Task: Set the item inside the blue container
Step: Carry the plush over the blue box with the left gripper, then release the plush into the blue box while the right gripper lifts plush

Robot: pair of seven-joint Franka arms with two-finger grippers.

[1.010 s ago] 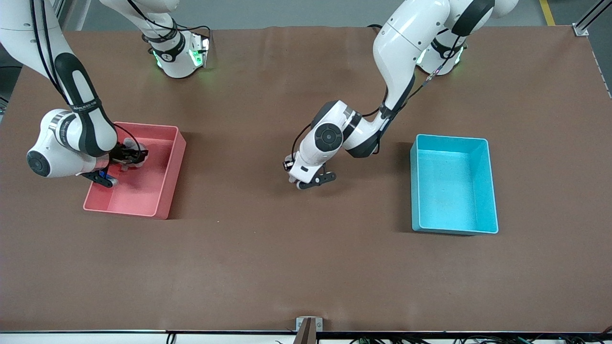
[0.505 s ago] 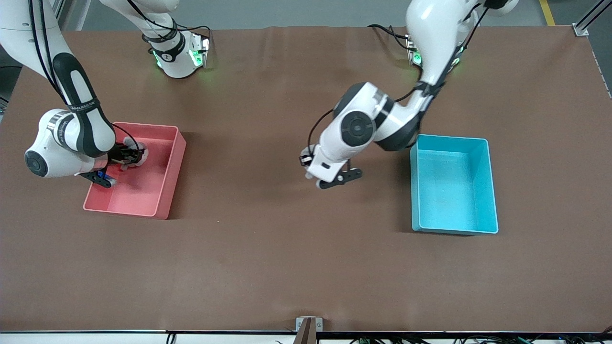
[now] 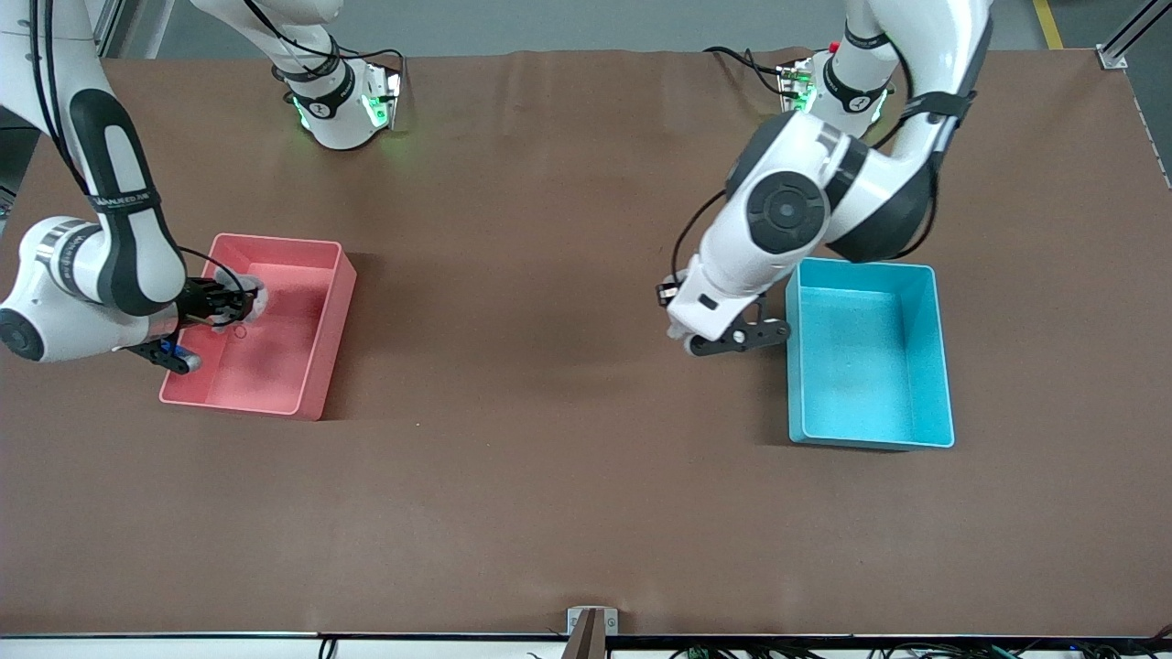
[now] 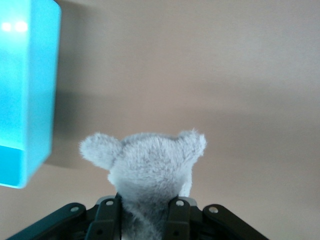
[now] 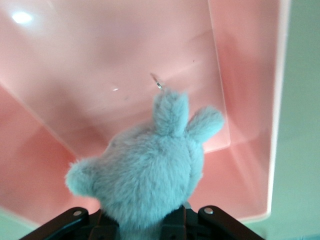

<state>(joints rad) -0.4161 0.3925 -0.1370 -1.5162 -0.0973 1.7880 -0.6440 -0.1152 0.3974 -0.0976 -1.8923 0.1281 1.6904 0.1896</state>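
**Q:** Grey fur in your left tool (image 3: 737, 337), what is it?

**Me:** A grey toy (image 4: 145, 165). My left tool's jaws are narrowed on its body, ears sticking out past the fingers. It hangs over bare counter (image 3: 549, 458) at mid-height of the front view, just beside the blue bin's (image 3: 795, 366) wall and not yet over it.

**Q:** So which step is this?

**Me:** The carry, I'd say. The blue bin looks empty, so nothing is delivered yet.

**Q:** And next?

**Me:** Bring the tool over the rim with the toy riding above the thin wall, stop over the bin's floor, then open the jaws.

**Q:** And your right tool (image 3: 215, 307)?

**Me:** Clamped on a second toy (image 5: 145, 175), already lifted off the floor of the pink bin (image 3: 325, 339) at the right arm's end of the counter. It needs to finish its lift before any travel.
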